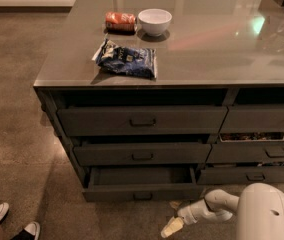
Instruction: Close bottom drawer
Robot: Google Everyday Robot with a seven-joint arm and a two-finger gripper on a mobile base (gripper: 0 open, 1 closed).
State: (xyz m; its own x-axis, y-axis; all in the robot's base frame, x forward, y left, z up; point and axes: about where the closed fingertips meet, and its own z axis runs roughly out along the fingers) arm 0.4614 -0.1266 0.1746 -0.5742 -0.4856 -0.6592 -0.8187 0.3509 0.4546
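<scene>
The bottom drawer [142, 191] is the lowest of the wide dark grey stack. It stands partly open, with a strip of its dark interior [142, 175] showing behind the slim front panel and its small pull handle [142, 196]. My gripper [171, 227] is low at the bottom right, just in front of and below the drawer's right end, apart from the front panel. The white arm [217, 207] reaches in from the right.
Two taller wide drawers [142, 120] sit above, and narrower drawers [262, 154] stand to the right. A blue bag [127, 59], a red can [120, 21] and a white bowl [155, 21] lie on the grey countertop [217, 54]. Shoes [17, 224] are at bottom left.
</scene>
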